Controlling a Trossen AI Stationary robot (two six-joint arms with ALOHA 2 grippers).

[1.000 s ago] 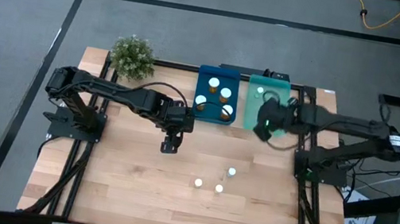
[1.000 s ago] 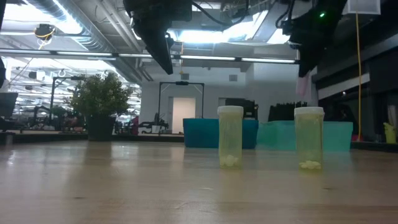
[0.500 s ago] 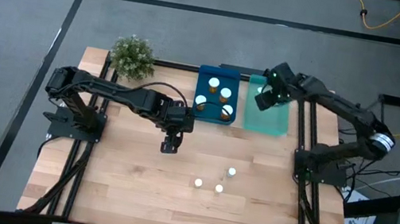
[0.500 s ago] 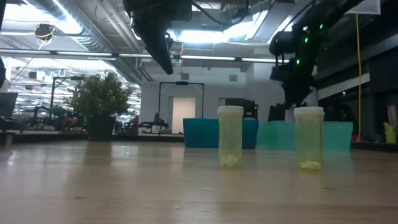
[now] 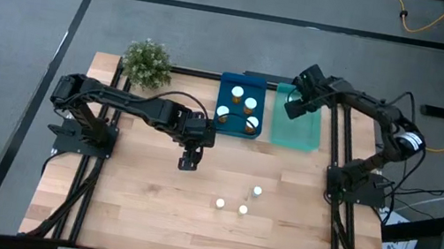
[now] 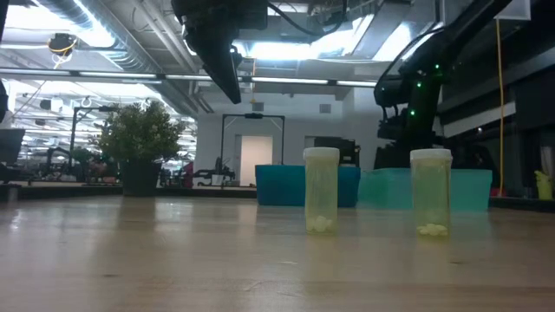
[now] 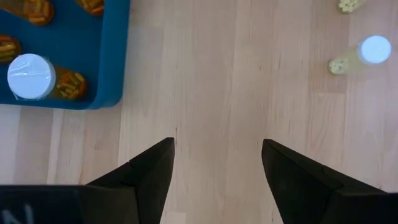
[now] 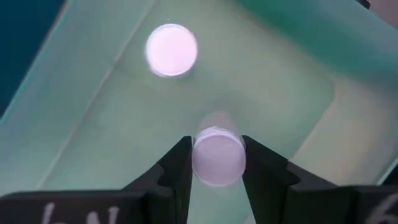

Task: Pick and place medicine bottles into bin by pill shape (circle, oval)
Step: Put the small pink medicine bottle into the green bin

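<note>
My right gripper [image 8: 216, 167] is shut on a small white-capped bottle [image 8: 217, 155] over the far left part of the teal tray [image 5: 303, 130]. One more white-capped bottle [image 8: 171, 50] stands in that tray. The dark blue tray [image 5: 236, 129] holds several white-capped amber bottles. Three small pale bottles [image 5: 257, 191] [image 5: 219, 203] [image 5: 243, 209] stand upright on the table; two show in the low view [image 6: 321, 191] [image 6: 431, 192]. My left gripper [image 5: 187, 162] hangs open and empty above the table, near the blue tray's near left corner. My right gripper pinches the bottle between its two fingers, one on each side just under the white cap [image 8: 198, 163]. The fingers come from above and point down. The bottle stands upright in the hold over the tray floor; whether its base touches the floor cannot be told.
A small green potted plant [image 5: 148, 62] stands at the table's far left corner. The two trays sit side by side at the far edge. Bare wood lies around the three loose bottles and along the near edge.
My right gripper has gone toward the table's far edge and down, carrying the bottle from the near left part of the teal tray to its far left part.
</note>
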